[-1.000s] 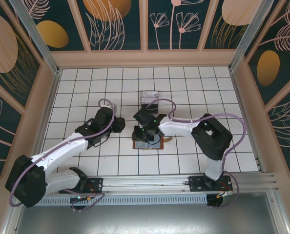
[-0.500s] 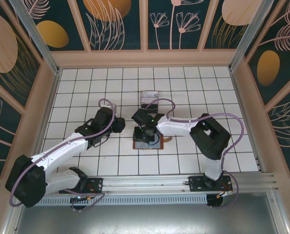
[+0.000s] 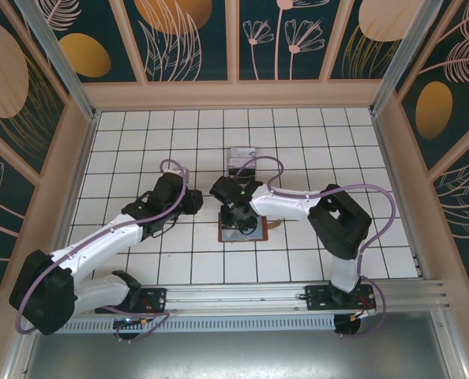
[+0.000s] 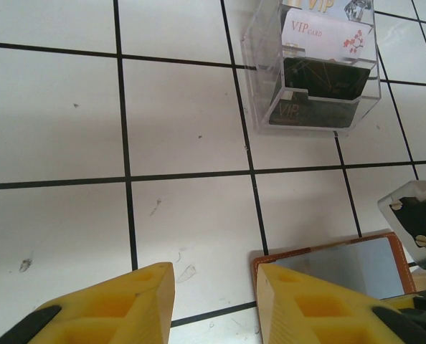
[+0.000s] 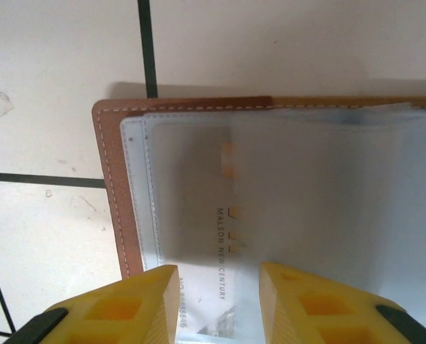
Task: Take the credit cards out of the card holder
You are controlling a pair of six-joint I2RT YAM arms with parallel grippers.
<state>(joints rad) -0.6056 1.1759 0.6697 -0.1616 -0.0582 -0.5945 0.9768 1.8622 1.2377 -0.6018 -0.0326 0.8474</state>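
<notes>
The brown card holder lies open on the tiled table, grey-blue lining up; its corner shows beside my left gripper's right finger. A pale credit card printed with dark lettering sits inside its clear sleeve. My right gripper hovers straight over that sleeve, open, one yellow finger on each side of the card's near end, and appears from above over the holder. My left gripper is open and holds nothing, just left of the holder.
A clear plastic stand holding several cards stands beyond the holder, at the table's middle back. White tiles stretch out to the left. Tall walls enclose the table on three sides.
My right gripper's jaws have spread wider and it has shifted slightly over the card holder. The left arm has not moved.
</notes>
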